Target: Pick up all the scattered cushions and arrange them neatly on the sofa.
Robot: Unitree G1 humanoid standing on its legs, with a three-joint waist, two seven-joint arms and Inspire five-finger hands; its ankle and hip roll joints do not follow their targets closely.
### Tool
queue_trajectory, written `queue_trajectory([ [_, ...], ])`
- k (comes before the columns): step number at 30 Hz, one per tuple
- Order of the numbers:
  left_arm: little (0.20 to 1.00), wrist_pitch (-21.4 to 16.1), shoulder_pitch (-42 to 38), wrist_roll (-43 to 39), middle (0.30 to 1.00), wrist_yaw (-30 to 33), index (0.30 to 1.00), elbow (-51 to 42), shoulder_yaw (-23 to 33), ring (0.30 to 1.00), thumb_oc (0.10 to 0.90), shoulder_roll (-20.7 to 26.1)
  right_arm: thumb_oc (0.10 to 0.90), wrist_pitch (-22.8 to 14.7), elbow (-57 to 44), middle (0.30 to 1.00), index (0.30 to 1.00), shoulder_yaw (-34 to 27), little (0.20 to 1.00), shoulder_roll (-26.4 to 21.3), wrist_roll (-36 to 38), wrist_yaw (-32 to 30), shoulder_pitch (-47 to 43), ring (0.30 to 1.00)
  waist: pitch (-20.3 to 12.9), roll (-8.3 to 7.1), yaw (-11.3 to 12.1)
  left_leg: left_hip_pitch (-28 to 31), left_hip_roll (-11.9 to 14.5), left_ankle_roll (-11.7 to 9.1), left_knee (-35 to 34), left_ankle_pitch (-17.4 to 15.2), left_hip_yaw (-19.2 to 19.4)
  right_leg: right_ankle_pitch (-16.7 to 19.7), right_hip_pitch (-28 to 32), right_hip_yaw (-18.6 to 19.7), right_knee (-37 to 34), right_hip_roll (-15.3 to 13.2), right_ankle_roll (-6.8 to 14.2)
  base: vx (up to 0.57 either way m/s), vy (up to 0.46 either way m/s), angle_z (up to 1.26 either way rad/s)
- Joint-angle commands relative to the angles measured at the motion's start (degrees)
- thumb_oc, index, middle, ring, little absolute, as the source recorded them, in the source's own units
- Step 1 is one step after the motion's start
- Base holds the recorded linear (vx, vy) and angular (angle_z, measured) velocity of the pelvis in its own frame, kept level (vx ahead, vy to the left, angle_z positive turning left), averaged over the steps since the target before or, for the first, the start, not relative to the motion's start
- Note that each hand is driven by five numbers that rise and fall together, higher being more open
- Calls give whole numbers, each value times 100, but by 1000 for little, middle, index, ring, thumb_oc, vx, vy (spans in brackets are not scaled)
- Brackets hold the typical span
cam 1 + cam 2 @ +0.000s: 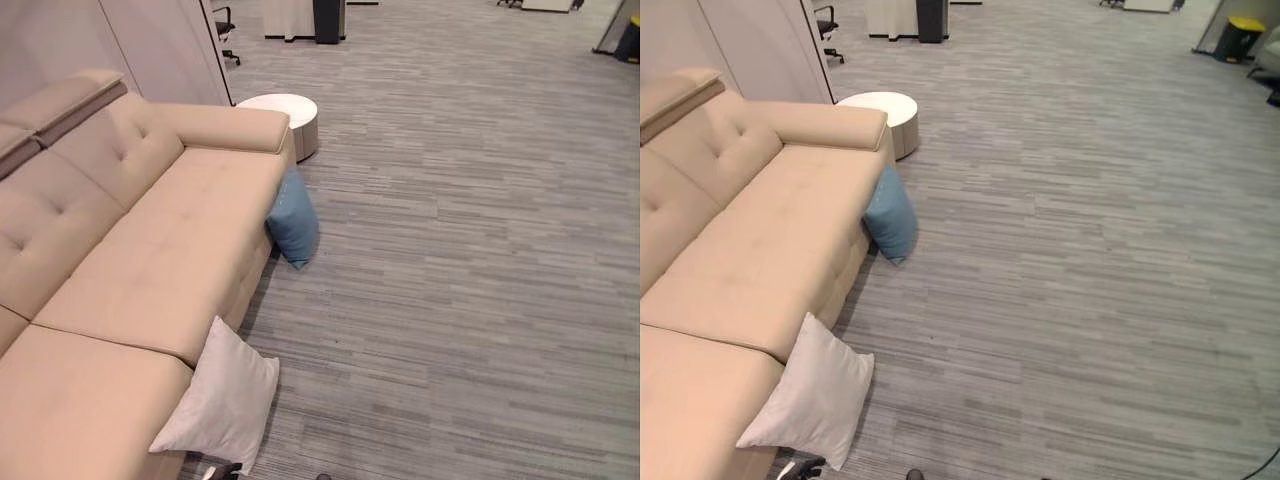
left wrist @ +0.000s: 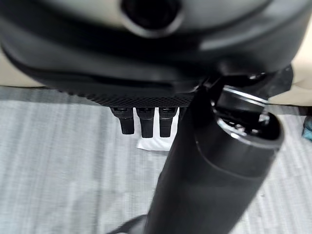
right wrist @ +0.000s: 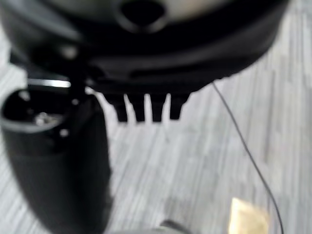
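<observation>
Cushions lie off the seat: a blue cushion [image 1: 294, 226] stands on the carpeted floor [image 1: 470, 260], leaning against the front of the beige sofa [image 1: 150, 260] near its armrest, and a light grey cushion [image 1: 220, 398] leans against the sofa's front edge closer in, its lower corner on the floor. A round white side table [image 1: 285, 112] sits just past the armrest, well apart from both cushions.

The left hand [image 2: 146, 73] hangs over the floor with its fingers [image 2: 145, 119] pointing straight down side by side, spread loosely and holding nothing; a pale patch just past the fingertips may be the light grey cushion, though the view is too close to be sure. The right hand [image 3: 146, 63] also hangs above bare floor, its fingers [image 3: 139, 108] straight, apart and empty, nothing within their reach.
</observation>
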Motion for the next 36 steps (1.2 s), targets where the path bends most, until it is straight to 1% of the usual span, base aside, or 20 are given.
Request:
queue_trajectory([
  [1, 900, -173, -136, -7, 900, 69, 900, -127, 75, 900, 800, -69, 800, -148, -176, 900, 900, -93, 900, -113, -65, -28, -381, 900, 274, 164, 198, -184, 459, -570, 240, -196, -360, 1416, 439, 371, -1235, -276, -14, 111, 13, 77],
  [3, 900, -183, -136, -11, 900, 76, 900, -118, 79, 900, 800, -65, 800, -158, -171, 900, 900, -85, 900, -105, -73, -40, -391, 900, 276, 174, 200, -122, 455, -574, 196, -205, -429, 1381, 433, 343, -1312, -349, -53, 115, -27, 49],
  [4, 900, -197, -152, -34, 900, 85, 900, -95, 94, 900, 800, -54, 800, -191, -155, 900, 900, -79, 900, -93, -50, -42, -433, 900, 248, 169, 230, -76, 462, -611, 136, -225, -578, 1285, 380, 369, -1705, -410, -134, 129, -85, 69],
  [7, 900, -228, -170, -8, 900, 100, 900, -31, 35, 900, 800, -65, 800, -221, -153, 900, 900, -64, 900, -84, 77, -42, -498, 900, 267, 105, 131, 88, 396, -676, 68, -285, -905, 1296, 176, 914, -2498, -141, -141, 156, -105, 64],
  [8, 900, -229, -171, -8, 900, 100, 900, -30, 36, 900, 800, -64, 800, -221, -153, 900, 900, -64, 900, -84, 77, -42, -499, 900, 255, 106, 129, 72, 397, -677, 64, -275, -907, 1313, 168, 911, -2516, -139, -141, 158, -120, 56],
  [9, 900, -238, -214, 7, 900, 120, 900, 25, -13, 900, 800, -85, 800, -233, -150, 900, 900, -39, 900, -74, 157, -39, -502, 900, 271, 49, 12, 169, 308, -726, 10, -276, -1246, 1436, -3, 1516, -2928, 158, -97, 147, -128, 55],
  [10, 900, -247, -236, 3, 900, 125, 900, 40, -27, 900, 800, -100, 800, -231, -157, 900, 900, -26, 900, -71, 191, -31, -496, 900, 272, 21, -17, 192, 260, -753, -17, -262, -1403, 1514, -71, 1736, -3070, 252, -74, 190, -168, 67],
  [11, 900, -252, -255, 7, 900, 127, 900, 61, -47, 900, 800, -98, 800, -228, -147, 900, 900, -16, 900, -84, 198, -27, -473, 900, 281, -4, -32, 230, 235, -777, -56, -258, -1529, 1552, -50, 1777, -3211, 285, -90, 125, -175, 108],
  [12, 900, -260, -280, 14, 900, 19, 900, 119, 18, 900, 800, -27, 800, 69, 298, 900, 900, -336, 900, -460, 368, 271, -502, 900, 263, -89, -37, 254, 219, -838, -34, -293, -1668, 1562, 128, 1715, -3438, 235, -94, 112, -223, 134],
  [13, 900, -275, -266, 37, 900, 56, 900, 114, -14, 900, 800, -32, 800, -198, 326, 900, 900, -297, 900, -413, 277, 41, -451, 900, 208, -131, 21, 216, 216, -866, -46, -291, -1757, 1573, 215, 1582, -3587, 158, -129, 97, -253, 132],
  [16, 900, -310, -214, -106, 900, 122, 900, 162, 85, 900, 800, -27, 800, -145, 210, 900, 900, -199, 900, -404, 311, 149, -420, 900, 162, -160, 20, 155, 294, -961, -45, -260, -1815, 1598, 324, 1529, -3685, 182, -175, 51, -147, 91],
  [18, 900, -310, -212, -64, 900, 76, 900, 140, 58, 900, 800, -74, 800, -331, 61, 900, 900, -116, 900, -416, 283, 47, -540, 900, 150, -177, 81, 50, 344, -1055, 38, -262, -1883, 1585, 511, 1347, -3905, 165, -220, 33, -204, 57],
  [20, 900, -245, -368, -99, 900, 55, 900, 122, 117, 900, 800, -73, 800, -138, 237, 900, 900, -244, 900, -410, 574, 241, -531, 900, 216, -207, 39, -101, 410, -1128, 230, -288, -1762, 1525, 641, 1214, -3969, 160, -276, -13, -176, 45],
  [23, 900, -285, -297, -146, 900, 40, 900, 128, 78, 900, 800, -67, 800, -279, -5, 900, 900, -217, 900, -604, 487, 87, -610, 900, 310, -203, 62, -428, 470, -1200, 639, -287, -1422, 1418, 796, 862, -4013, 85, -360, -27, -118, 77],
  [24, 900, -245, -285, -119, 900, 3, 900, 135, 47, 900, 800, -111, 800, -248, 22, 900, 900, -268, 900, -610, 536, 96, -574, 900, 348, -209, 23, -618, 642, -1189, 753, -253, -784, 1351, 915, 570, -4073, 15, -384, -13, -81, 98],
  [25, 900, -241, -283, -89, 900, 1, 900, 139, 31, 900, 800, -110, 800, -237, 51, 900, 900, -281, 900, -587, 549, 90, -542, 900, 350, -212, -5, -678, 718, -1166, 749, -223, -478, 1334, 971, 457, -4103, 3, -389, 14, -79, 139],
  [27, 900, -238, -281, -68, 900, 6, 900, 147, 24, 900, 800, -109, 800, -238, 67, 900, 900, -292, 900, -558, 570, 83, -519, 900, 335, -214, -31, -735, 751, -1141, 720, -184, -233, 1330, 1009, 341, -4136, 4, -389, 48, -41, 145],
  [28, 900, -214, -295, -13, 900, 15, 900, 164, 11, 900, 800, -83, 800, -209, 87, 900, 900, -342, 900, -500, 622, 92, -466, 900, 295, -209, -54, -854, 812, -1102, 581, -48, 172, 1285, 1094, 119, -4175, 8, -400, 87, -28, 103],
  [30, 900, -189, -304, 28, 900, 8, 900, 175, 29, 900, 800, -50, 800, -159, 125, 900, 900, -377, 900, -429, 677, 123, -417, 900, 271, -229, -63, -942, 872, -1118, 512, 47, 556, 1202, 1220, -104, -4170, 27, -412, 175, 7, 80],
  [36, 900, -148, -169, 52, 900, -33, 900, 262, 249, 900, 800, 99, 800, -136, 135, 900, 900, -271, 900, -238, 594, 254, -404, 900, 109, -395, 67, -553, 719, -915, 216, -88, 303, 946, 1397, -73, -3748, -43, -359, 192, 94, 13],
])
